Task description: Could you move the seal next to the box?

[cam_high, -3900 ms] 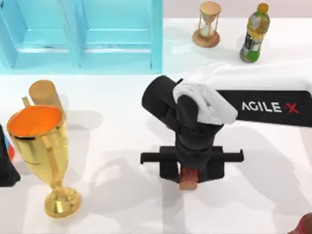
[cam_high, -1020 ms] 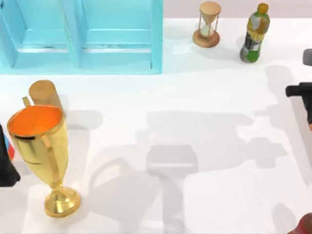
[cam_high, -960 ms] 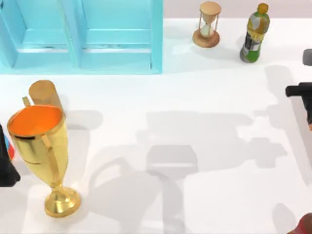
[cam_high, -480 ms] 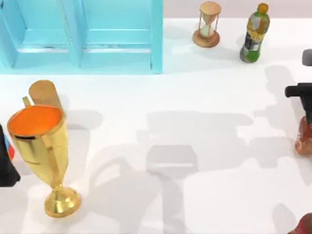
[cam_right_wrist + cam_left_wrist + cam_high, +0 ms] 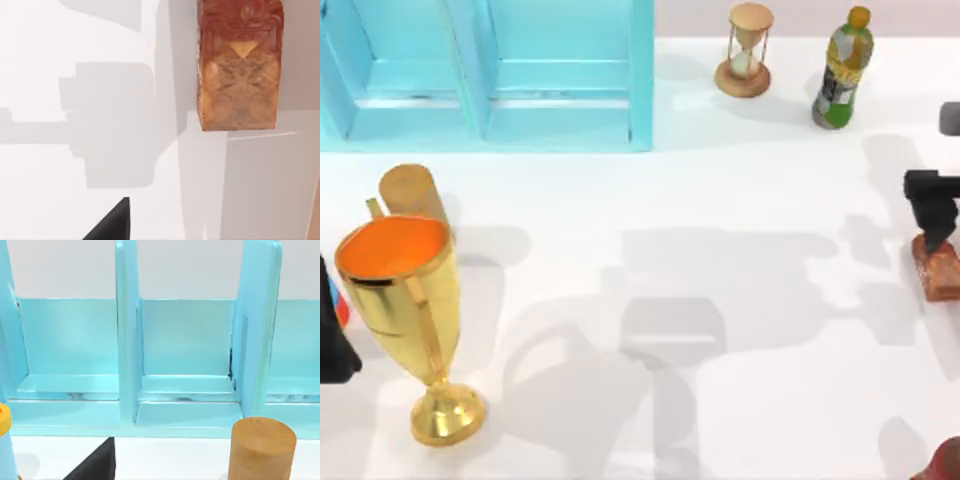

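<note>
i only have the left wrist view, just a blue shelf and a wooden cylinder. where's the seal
Observer: The seal is at the table's right edge in the top view.
Operator: right gripper near it
Observer: Yes, the right gripper is directly over it at that edge.
Operator: anything else around
Observer: A bottle and an hourglass stand farther back, apart from the seal. The left arm sits at the left edge.
</note>
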Available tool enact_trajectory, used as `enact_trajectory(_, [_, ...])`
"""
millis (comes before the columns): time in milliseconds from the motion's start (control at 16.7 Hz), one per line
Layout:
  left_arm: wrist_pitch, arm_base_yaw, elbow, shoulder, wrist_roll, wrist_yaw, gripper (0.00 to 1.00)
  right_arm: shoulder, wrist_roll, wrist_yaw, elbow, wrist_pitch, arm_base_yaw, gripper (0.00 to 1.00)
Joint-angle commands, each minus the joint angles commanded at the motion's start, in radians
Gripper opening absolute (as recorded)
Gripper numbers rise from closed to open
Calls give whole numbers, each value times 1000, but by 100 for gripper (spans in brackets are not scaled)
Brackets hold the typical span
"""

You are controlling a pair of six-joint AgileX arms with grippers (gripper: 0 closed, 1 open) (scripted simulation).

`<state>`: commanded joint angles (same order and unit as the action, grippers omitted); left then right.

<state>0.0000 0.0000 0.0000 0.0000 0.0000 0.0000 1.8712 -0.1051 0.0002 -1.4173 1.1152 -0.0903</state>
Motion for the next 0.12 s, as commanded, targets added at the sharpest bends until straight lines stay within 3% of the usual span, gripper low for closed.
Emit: enact_trajectory(120, [0, 0, 0, 0, 0, 0, 100, 0, 0, 0, 0, 0, 0, 100])
